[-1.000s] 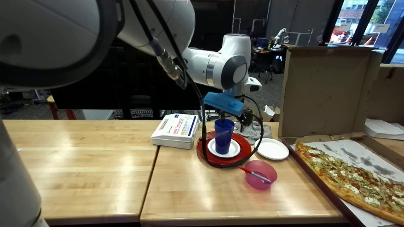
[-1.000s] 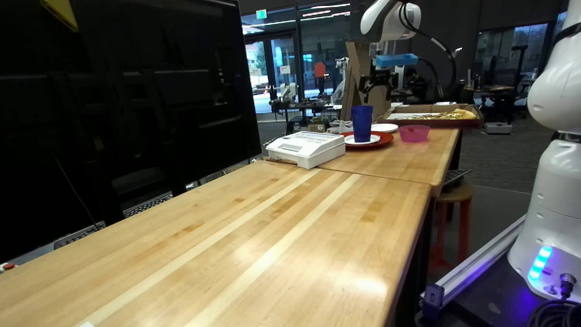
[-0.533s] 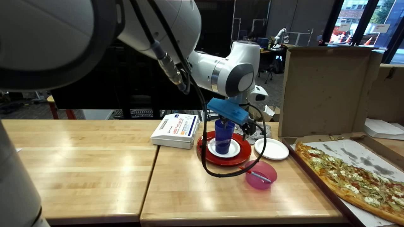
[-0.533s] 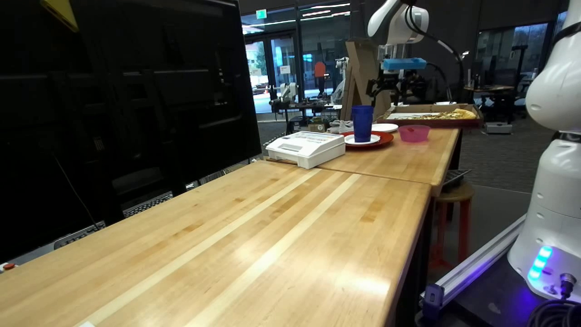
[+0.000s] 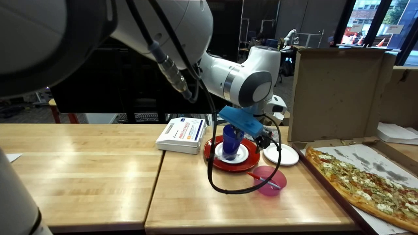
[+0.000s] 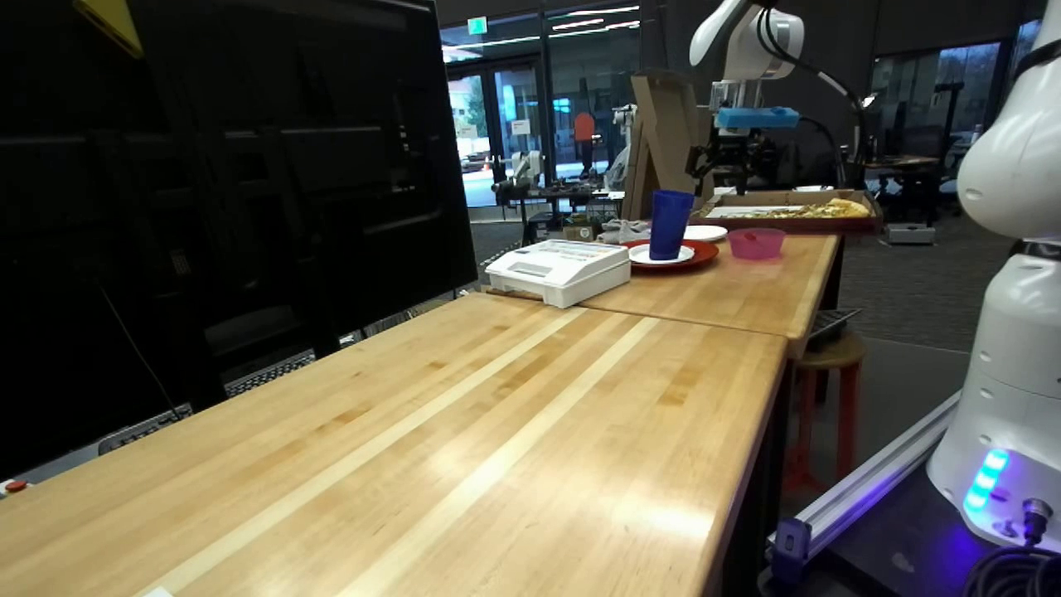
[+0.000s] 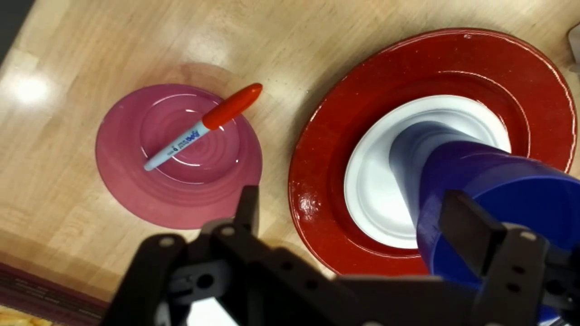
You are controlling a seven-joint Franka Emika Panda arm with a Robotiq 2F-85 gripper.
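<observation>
Holding nothing in widely spread gripper (image 7: 352, 208), with one finger (image 7: 471, 231) at rim of blue cup (image 6: 670, 224) tilted on white plate (image 7: 376, 181) atop red plate (image 7: 324, 149); cannot tell if inside. Farther off, see pink bowl (image 7: 149, 192) with marker (image 7: 204, 127) leaning in it.

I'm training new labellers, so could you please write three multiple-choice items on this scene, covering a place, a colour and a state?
1. Where is the marker?
A) on the pizza
B) on the floor
C) in the pink bowl

2. What colour is the largest plate?
A) red
B) green
C) yellow

3. How is the blue cup placed?
A) inverted
B) tilted
C) on its side

Key: 1 C, its pale end lies inside, cap past the rim; 2 A, its wide rim is red; 3 B, its sides slant in an exterior view.
</observation>
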